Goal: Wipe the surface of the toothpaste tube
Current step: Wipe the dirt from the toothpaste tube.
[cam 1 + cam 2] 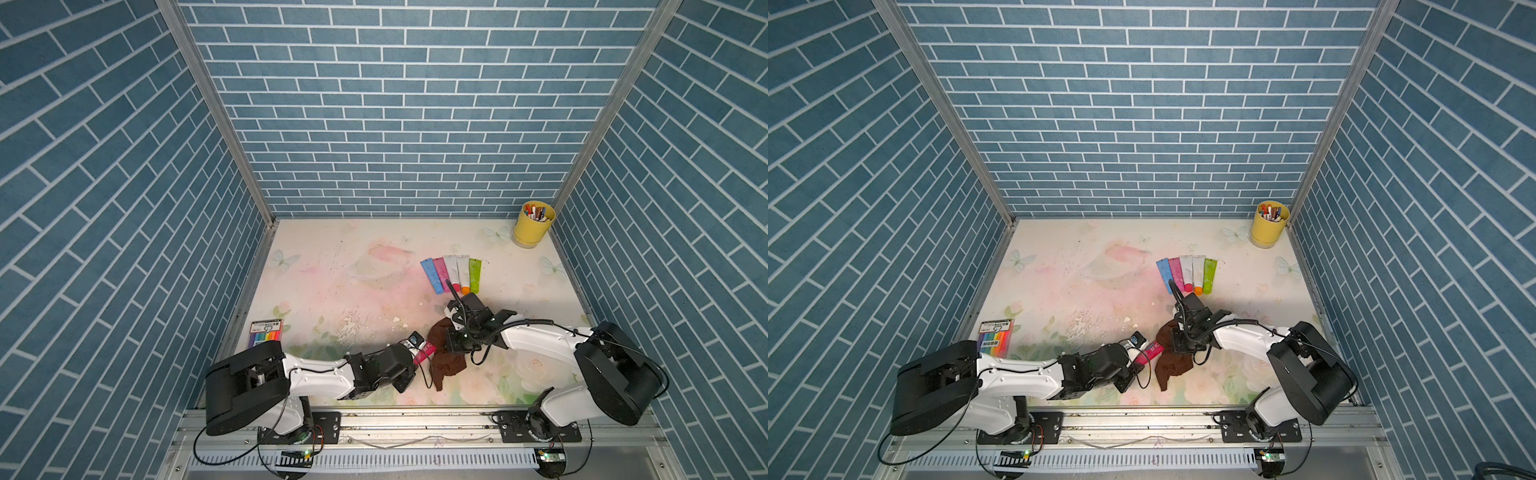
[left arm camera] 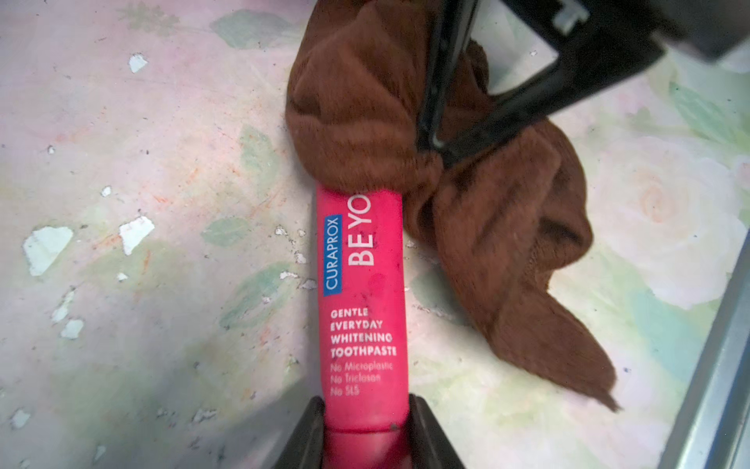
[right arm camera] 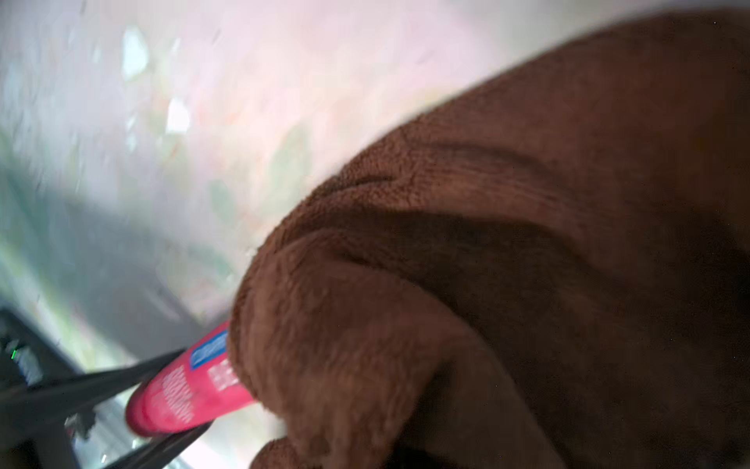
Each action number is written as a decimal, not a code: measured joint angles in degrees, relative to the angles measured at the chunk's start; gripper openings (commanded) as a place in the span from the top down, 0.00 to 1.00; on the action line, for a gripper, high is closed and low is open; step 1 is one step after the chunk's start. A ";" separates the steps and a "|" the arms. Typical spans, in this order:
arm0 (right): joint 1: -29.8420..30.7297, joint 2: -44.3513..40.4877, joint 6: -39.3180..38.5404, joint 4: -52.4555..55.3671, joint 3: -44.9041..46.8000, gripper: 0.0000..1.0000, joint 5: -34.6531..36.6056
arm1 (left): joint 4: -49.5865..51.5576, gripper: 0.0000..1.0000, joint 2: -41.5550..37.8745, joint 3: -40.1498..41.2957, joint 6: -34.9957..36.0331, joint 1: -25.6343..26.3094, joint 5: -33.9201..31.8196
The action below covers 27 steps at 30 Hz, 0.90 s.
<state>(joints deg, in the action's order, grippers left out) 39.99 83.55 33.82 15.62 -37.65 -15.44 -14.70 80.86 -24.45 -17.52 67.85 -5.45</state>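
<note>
Yellow cup stands upright in a far corner of the table. It is filled with coloured pens; their kind is too small to read. Five tubes lie in a row between the cup and the grippers. The toothpaste tube is well apart from the cup, toward the near edge. The left gripper clamps it at the cap end. The right gripper is pinched closed on a brown cloth, which covers the tube's other end. A marker pack lies flat, farthest from the cup.
</note>
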 measured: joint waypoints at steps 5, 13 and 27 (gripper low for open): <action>-0.02 -2.08 -1.51 0.17 0.09 1.00 0.79 | -0.07 1.00 0.04 0.00 0.09 0.11 1.05; 9.55 -0.76 -3.23 -2.89 -4.13 1.00 -3.89 | -0.46 1.00 0.52 0.00 0.26 0.28 2.40; 10.99 -1.14 -2.58 -8.61 0.35 1.00 -6.40 | -0.46 1.00 0.79 -0.02 0.26 0.44 1.99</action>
<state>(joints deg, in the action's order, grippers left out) 50.98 82.41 31.24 7.01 -37.30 -21.85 -15.16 81.65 -24.47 -17.26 68.29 -3.46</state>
